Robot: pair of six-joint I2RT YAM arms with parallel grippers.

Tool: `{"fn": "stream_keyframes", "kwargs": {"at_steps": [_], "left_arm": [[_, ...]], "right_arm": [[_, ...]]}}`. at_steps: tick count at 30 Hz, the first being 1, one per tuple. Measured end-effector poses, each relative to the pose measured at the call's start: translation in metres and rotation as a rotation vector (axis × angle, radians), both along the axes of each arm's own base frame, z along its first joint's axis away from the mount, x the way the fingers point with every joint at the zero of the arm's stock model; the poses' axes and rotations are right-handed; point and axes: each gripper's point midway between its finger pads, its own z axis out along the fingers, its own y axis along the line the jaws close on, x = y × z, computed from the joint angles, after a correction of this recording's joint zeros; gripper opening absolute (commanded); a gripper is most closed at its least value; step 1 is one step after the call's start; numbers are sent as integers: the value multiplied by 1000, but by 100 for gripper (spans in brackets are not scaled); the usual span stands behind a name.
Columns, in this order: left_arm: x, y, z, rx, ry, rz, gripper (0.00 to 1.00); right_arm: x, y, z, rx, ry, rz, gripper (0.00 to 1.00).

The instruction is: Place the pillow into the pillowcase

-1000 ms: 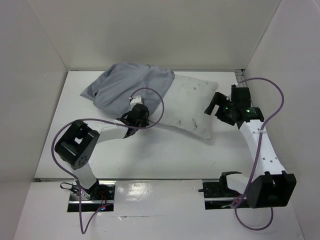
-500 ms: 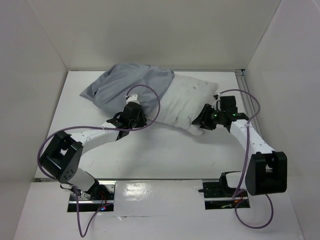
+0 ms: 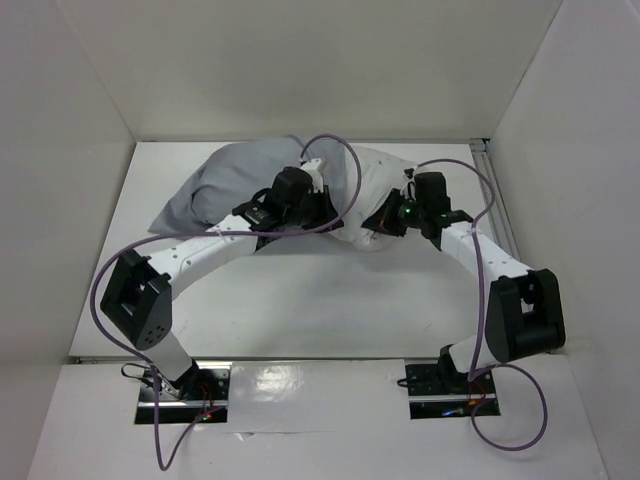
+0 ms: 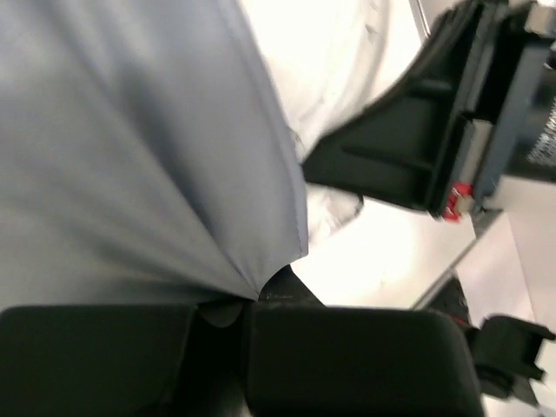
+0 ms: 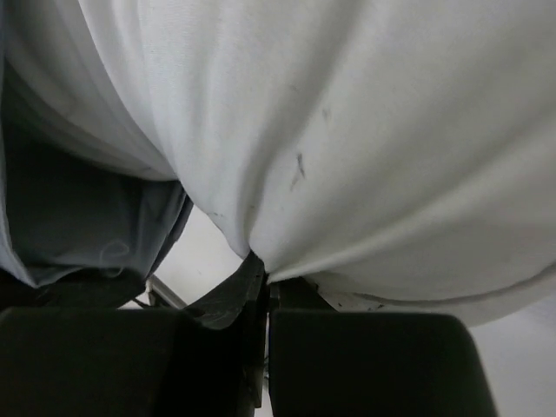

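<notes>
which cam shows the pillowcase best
The top external view: it shows nearly the whole grey pillowcase, pulled over one end of the pillow. The left wrist view shows only a close stretch of it pinched in the left tool; the right wrist view shows just a shadowed fold.

We see white table (image 3: 330,310), white walls (image 3: 300,70) on left, far, right sides. Two things lie on it, both toward far edge: grey pillowcase (image 3: 215,185), wrinkled, left of centre; white pillow (image 3: 380,172), left end inside pillowcase, right end out.
</notes>
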Motion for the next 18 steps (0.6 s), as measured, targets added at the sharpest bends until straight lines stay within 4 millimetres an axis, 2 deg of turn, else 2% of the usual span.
{"fn": "stream_keyframes", "kwargs": {"at_steps": [3,6,8,10,13,16,18], "left_arm": [[0,0,17,5,4,-32,0],[11,6,47,-8,-17,-50,0],[19,14,74,-22,-47,-54,0],[24,21,105,-39,-76,-55,0],[20,29,148,-61,-127,-75,0],[-6,38,179,-78,-148,-118,0],[-32,49,200,-95,-155,-143,0]], "right_arm": [[4,-10,6,3,-15,-31,0],[4,-18,21,-10,-60,-44,0],[1,-21,40,-26,-107,-40,0],[-5,-25,68,-56,-173,-25,0],[-21,-33,122,-103,-301,7,0],[-50,-39,180,-149,-441,60,0],[-74,-44,209,-182,-509,100,0]]}}
